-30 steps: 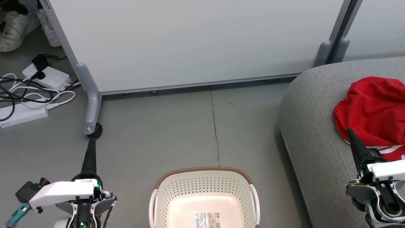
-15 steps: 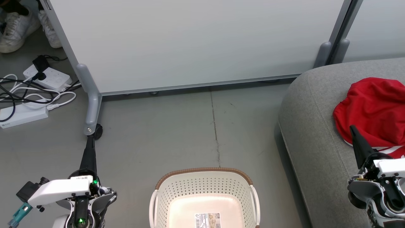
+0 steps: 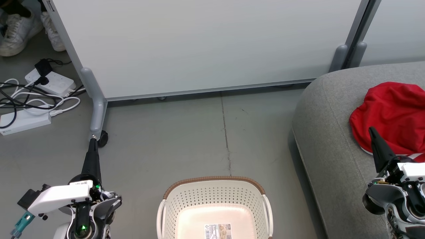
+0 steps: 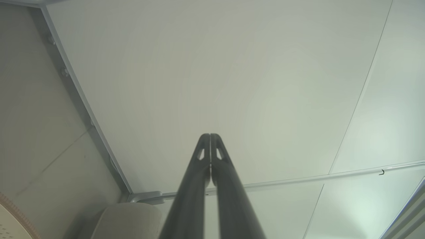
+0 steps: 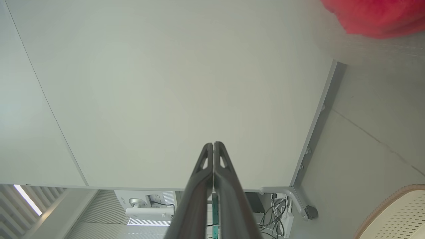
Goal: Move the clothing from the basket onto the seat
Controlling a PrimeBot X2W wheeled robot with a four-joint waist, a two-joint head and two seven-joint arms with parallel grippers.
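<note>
Both arms are drifting slightly; the left gripper [image 3: 92, 142] and right gripper [image 3: 371, 130] are keeping their fingers pressed together, holding nothing. Clothing [image 3: 395, 113] is lying on the seat [image 3: 325, 132], and what shows of the basket [image 3: 214, 178] is bare. The transfer is looking finished, so the next move likely calls only for parking the arms.

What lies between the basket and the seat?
In the head view, the stretch of grey floor between the basket and the seat is bare.

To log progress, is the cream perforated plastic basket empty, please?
Empty where visible: the cream perforated plastic basket has a bare floor with a paper label.
</note>
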